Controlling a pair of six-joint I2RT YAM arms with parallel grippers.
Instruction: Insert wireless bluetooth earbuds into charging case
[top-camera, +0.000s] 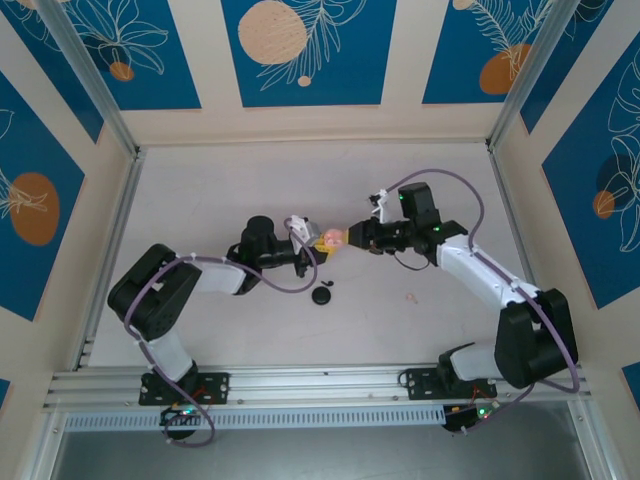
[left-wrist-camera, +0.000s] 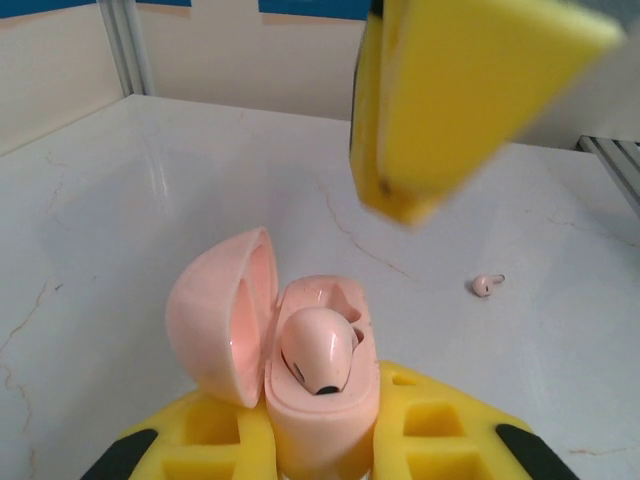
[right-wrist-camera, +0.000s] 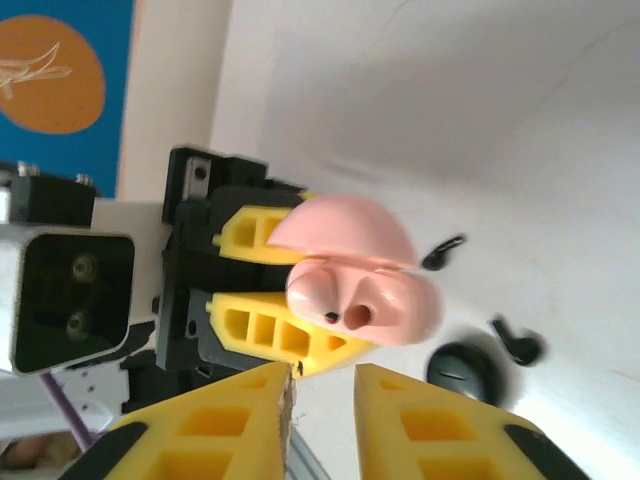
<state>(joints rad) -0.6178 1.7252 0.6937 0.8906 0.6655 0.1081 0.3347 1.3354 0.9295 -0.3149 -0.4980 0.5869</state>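
Your left pincer is pinched on the pink charging case, holding it clear of the worktop with its lid swung open to one side. One pink earbud sits in the case; the socket beside it is bare.

Your right pincer hangs just beside the case, facing its open mouth. Its yellow fingers are spread and there is nothing between them.

You have a loose pink earbud lying on the worktop, well apart from the case on the right arm's side. A black case lies on the surface near the pink case, toward the arm bases. One black earbud and a second black earbud lie loose near it; you cannot tell whether the black case is open.

The worktop is white with faint reddish-brown veins. Cream walls around it carry blue panels with orange discs and leaf drawings.
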